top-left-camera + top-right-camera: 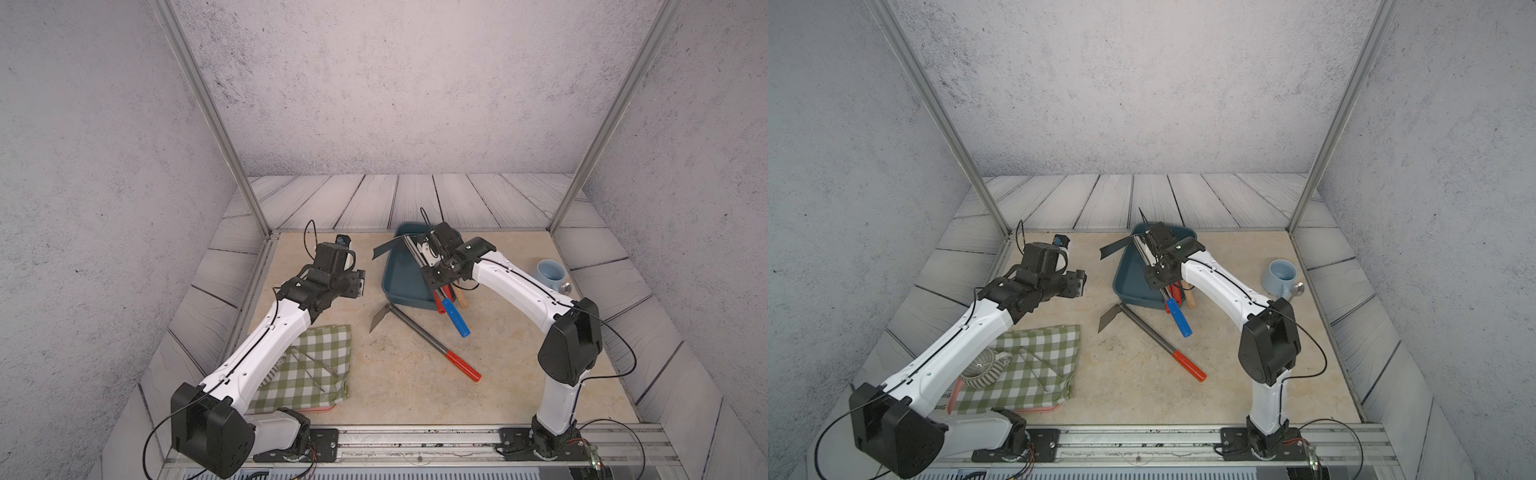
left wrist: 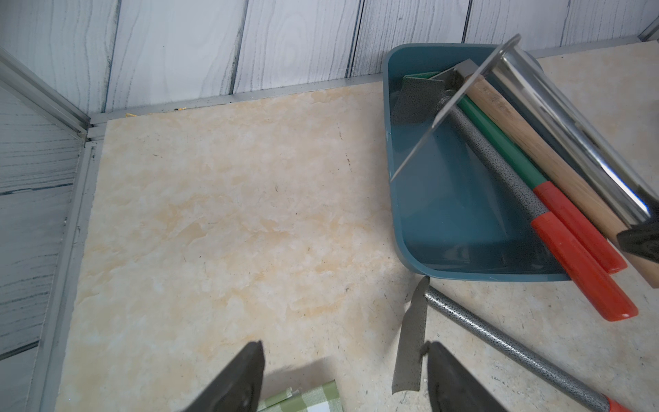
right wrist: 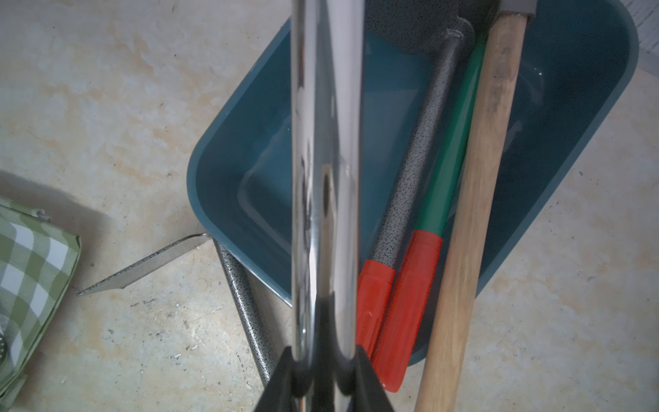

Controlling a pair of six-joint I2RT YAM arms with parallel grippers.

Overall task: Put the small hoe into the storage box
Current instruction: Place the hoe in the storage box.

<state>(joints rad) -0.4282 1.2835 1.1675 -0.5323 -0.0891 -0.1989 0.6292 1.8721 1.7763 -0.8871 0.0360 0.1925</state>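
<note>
Chrome-shafted small hoe with a blue plastic grip (image 1: 456,318): held in the right gripper (image 3: 322,385), whose jaws are closed on the shiny shaft, just beyond the blue grip.

Hoe position: it slants over the shallow dark teal plastic storage box (image 1: 399,286). The flat blade juts past the box rim on the side facing the left arm. The blue grip pokes out past the box's near rim. Cannot tell whether the hoe touches anything beneath it.

Inside the box, under the held shaft, side by side: a speckled grey-shafted tool with a red grip (image 3: 410,178), a green-shafted tool with a red grip (image 3: 449,160) and a wooden handle (image 3: 478,199). All three overhang the near rim.

On the table, head just beside the box's near rim: a second speckled grey hoe with a red grip (image 1: 419,336), shaft running away from the box.

Left gripper (image 2: 342,378): jaws spread apart, nothing between them. It hangs over bare table, apart from the box.

Green-and-white checked cloth (image 1: 320,365): well clear of the box, under the left arm.
</note>
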